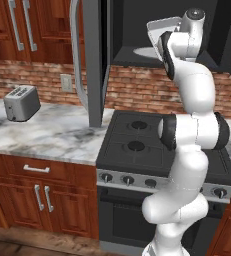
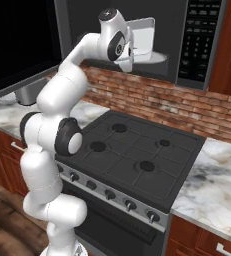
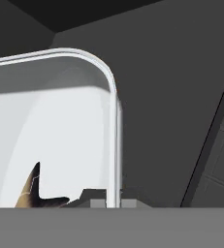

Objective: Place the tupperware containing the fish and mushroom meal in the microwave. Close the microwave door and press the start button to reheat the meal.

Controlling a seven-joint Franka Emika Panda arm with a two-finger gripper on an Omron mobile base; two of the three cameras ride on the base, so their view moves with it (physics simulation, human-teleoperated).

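Above stove [image 2: 132, 160], gripper [image 2: 133, 52] pinching tupperware [image 2: 143, 37] w/ rim inside open microwave [image 2: 184, 35] cavity.

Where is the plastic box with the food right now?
The tupperware is up high at the microwave's open front, over the pale turntable, above the stove. In the left base view it sits behind the arm's top.

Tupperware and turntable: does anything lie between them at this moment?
Nothing does. In the right base view the tupperware is tilted up at the microwave mouth, and the stretch down to the pale turntable is bare.
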